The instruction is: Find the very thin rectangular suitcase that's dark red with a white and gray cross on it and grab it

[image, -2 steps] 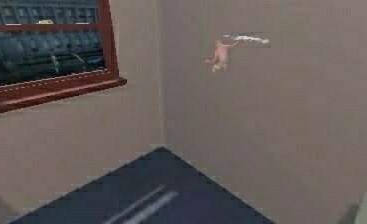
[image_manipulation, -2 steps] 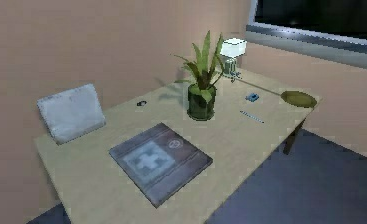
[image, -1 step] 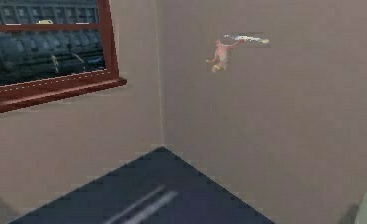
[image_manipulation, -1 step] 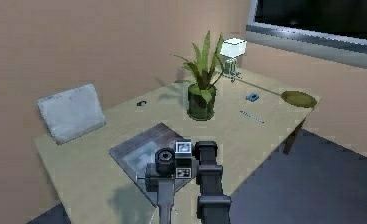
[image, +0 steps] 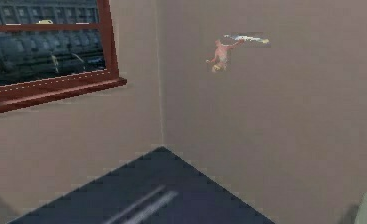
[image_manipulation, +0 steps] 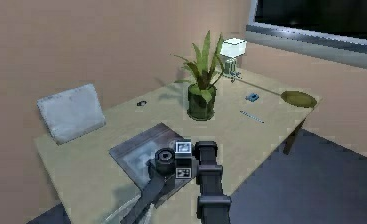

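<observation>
In the forward view the robot is facing a wall corner (image: 159, 90), with a window (image: 51, 45) at the left and a small ornament (image: 231, 50) at the right. It is searching for the suitcase, whose place I cannot tell; turning elsewhere is likely needed.

In the arm side view the gripper (image_manipulation: 161, 178) is hanging at a flat grey thing (image_manipulation: 139, 148) on the table (image_manipulation: 281, 125); whether it is holding anything I cannot tell. A pot (image_manipulation: 202, 100) is holding a leafy plant (image_manipulation: 204, 60); the far-right dish (image_manipulation: 299, 98) is too small to read.

forward: near, faces wall corner (image: 159, 80), window (image: 51, 50) at left | arm side: near, looks down on desk (image_manipulation: 271, 125) | shared part: cannot tell
</observation>
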